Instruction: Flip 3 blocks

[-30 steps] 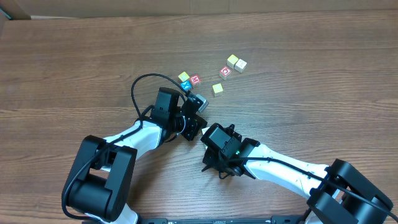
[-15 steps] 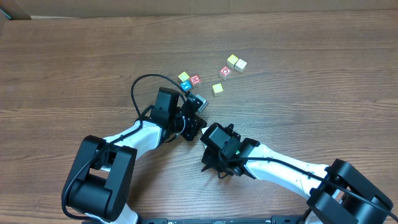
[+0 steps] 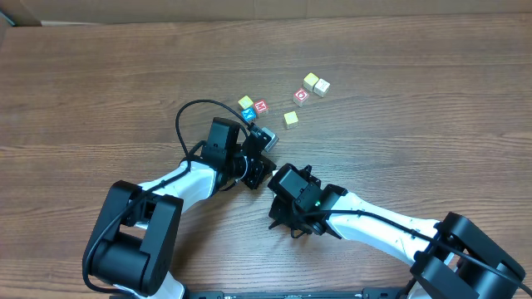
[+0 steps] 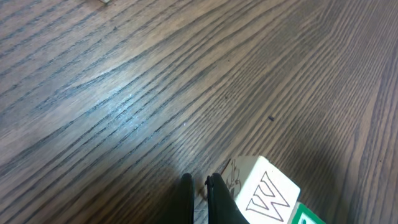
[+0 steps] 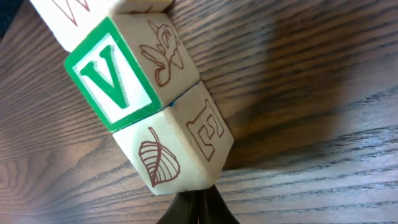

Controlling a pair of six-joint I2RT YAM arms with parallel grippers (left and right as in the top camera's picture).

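Blocks (image 5: 118,74) are lined up side by side on the table (image 4: 124,93), and the left claw (image 4: 200,183) and right claw (image 5: 194,204) are closed on nothing beside them, likely so a block can be pushed over with thin tips.

**Left wrist view:** the W block (image 4: 267,194) sat on the table (image 4: 124,93), just right of the left gripper (image 4: 200,183).

**Right wrist view:** one touching row of three — W block farthest, V block (image 5: 118,74) in the middle, leaf block (image 5: 177,146) nearest, just before the right gripper (image 5: 194,210).

**Overhead:** a cube cluster (image 3: 247,104) lay behind the left arm (image 3: 187,178) — a touching cube pair (image 3: 311,80) farther right.
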